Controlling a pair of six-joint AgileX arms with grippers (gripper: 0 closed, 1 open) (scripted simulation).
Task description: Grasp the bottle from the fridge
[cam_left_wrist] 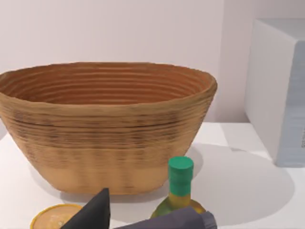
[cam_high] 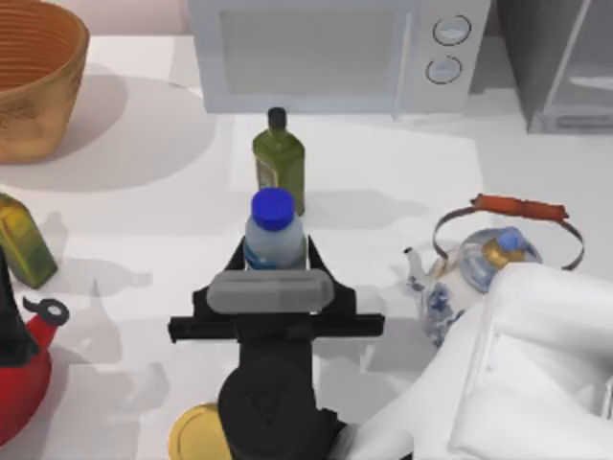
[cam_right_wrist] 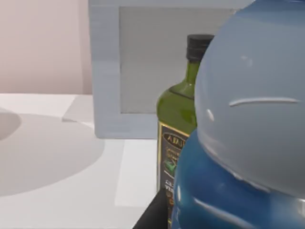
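Observation:
The bottle (cam_high: 274, 233), whitish with a round blue cap, stands upright at the table's middle, away from the fridge (cam_high: 560, 67) at the back right. My right gripper (cam_high: 275, 255) has one black finger on each side of its body and is shut on it. The right wrist view has the bottle (cam_right_wrist: 248, 119) pressed close in front of the camera. My left arm is parked at the table's left edge; a dark finger (cam_left_wrist: 95, 212) of its gripper shows in the left wrist view.
A dark green bottle (cam_high: 279, 158) stands just behind the held one, before the white microwave (cam_high: 326, 48). A blue-white teapot (cam_high: 479, 278) is at the right. At the left are a basket (cam_high: 34, 77), a yellow-green bottle (cam_high: 24, 240), a red kettle (cam_high: 19, 369) and a yellow disc (cam_high: 196, 433).

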